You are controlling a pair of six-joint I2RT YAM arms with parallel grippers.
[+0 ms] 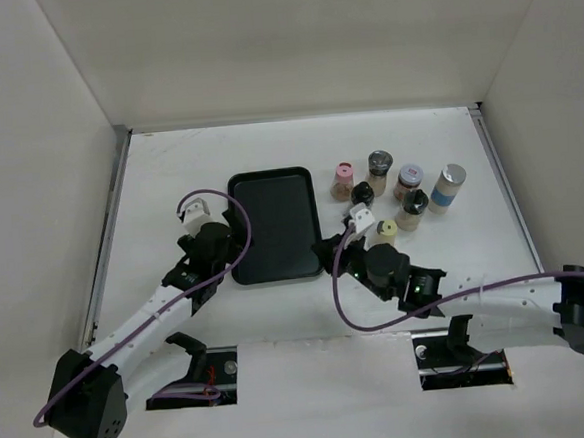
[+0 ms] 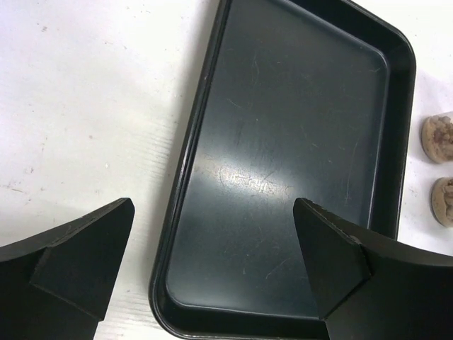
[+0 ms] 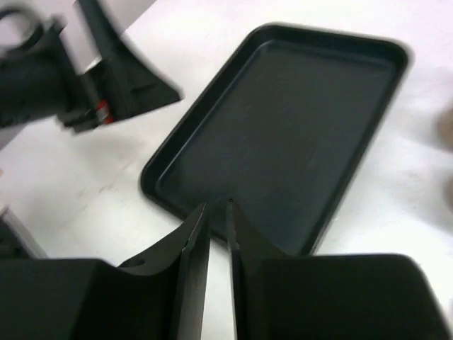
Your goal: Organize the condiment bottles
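Observation:
The condiment bottles stand in a cluster right of the black tray (image 1: 270, 195): a pink-capped one (image 1: 343, 178), a dark-capped one (image 1: 379, 166), a silver-capped blue-labelled one (image 1: 451, 186), black-capped ones (image 1: 362, 194) and a yellow-capped one (image 1: 386, 231). My left gripper (image 1: 236, 245) is open at the tray's left edge, and in the left wrist view its fingers (image 2: 85, 262) straddle the tray's near corner (image 2: 177, 312). Two bottles (image 2: 439, 138) show at that view's right edge. My right gripper (image 3: 217, 212) is shut with nothing in it, its tips over the tray's rim (image 3: 163, 198).
The tray (image 2: 297, 142) holds nothing. White walls enclose the table on three sides. The left arm (image 3: 71, 78) shows beyond the tray's corner in the right wrist view. The right arm's body (image 1: 396, 272) lies just in front of the yellow-capped bottle.

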